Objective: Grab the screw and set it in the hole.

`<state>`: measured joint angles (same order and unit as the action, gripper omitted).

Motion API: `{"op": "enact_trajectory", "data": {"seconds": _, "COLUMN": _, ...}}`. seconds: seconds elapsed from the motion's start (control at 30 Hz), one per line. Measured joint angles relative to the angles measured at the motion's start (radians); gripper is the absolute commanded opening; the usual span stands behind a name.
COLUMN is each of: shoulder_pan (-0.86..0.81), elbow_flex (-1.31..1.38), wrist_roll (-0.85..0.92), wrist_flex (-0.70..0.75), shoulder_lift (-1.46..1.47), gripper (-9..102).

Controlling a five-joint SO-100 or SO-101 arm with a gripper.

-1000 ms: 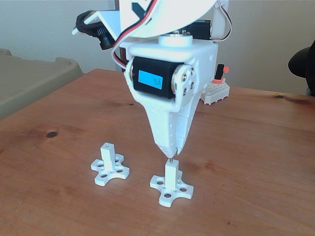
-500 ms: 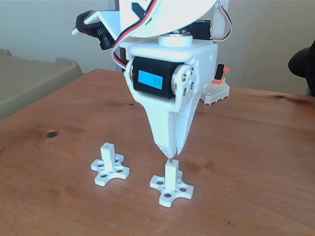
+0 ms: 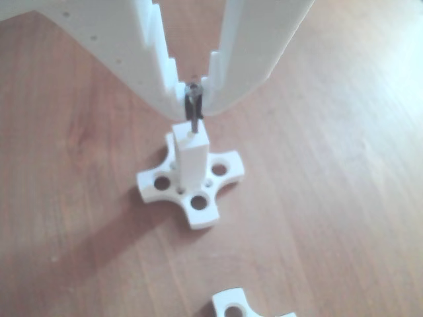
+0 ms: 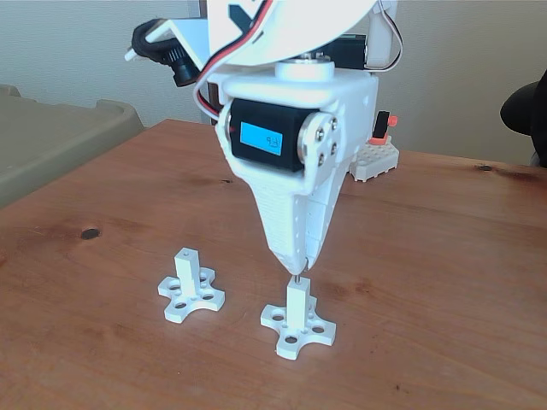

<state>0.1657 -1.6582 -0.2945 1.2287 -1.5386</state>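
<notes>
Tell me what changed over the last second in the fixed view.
Nothing visibly changed. The gripper stays shut on the screw, held upright with its tip at the top of the nearer white post. The second post to the left and the wooden table are as they were.

Close other view looks down the tool (image 3: pixel 193 105); fixed view faces it across the table (image 4: pixel 444 256).

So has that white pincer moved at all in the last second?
No. In the fixed view the pincer hangs at the same spot above the near white post, screw touching its tip, just as before.
</notes>
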Motion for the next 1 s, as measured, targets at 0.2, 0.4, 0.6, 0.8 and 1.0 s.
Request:
{"op": "enact_trajectory", "data": {"seconds": 0.2, "shoulder_pan": 0.0, "elbow_flex": 0.0, "wrist_roll": 0.0, "wrist_flex": 0.0, "shoulder_lift": 0.014, "gripper": -4}}
{"op": "enact_trajectory", "data": {"seconds": 0.4, "shoulder_pan": 0.0, "elbow_flex": 0.0, "wrist_roll": 0.0, "wrist_flex": 0.0, "shoulder_lift": 0.014, "gripper": -4}}
{"op": "enact_trajectory", "data": {"seconds": 0.6, "shoulder_pan": 0.0, "elbow_flex": 0.0, "wrist_roll": 0.0, "wrist_flex": 0.0, "shoulder_lift": 0.014, "gripper": -4}}
{"op": "enact_trajectory", "data": {"seconds": 0.8, "shoulder_pan": 0.0, "elbow_flex": 0.0, "wrist_roll": 0.0, "wrist_flex": 0.0, "shoulder_lift": 0.014, "gripper": -4}}
{"op": "enact_trajectory", "data": {"seconds": 1.0, "shoulder_pan": 0.006, "elbow_flex": 0.0, "wrist_roll": 0.0, "wrist_flex": 0.0, "shoulder_lift": 0.014, "gripper": -4}}
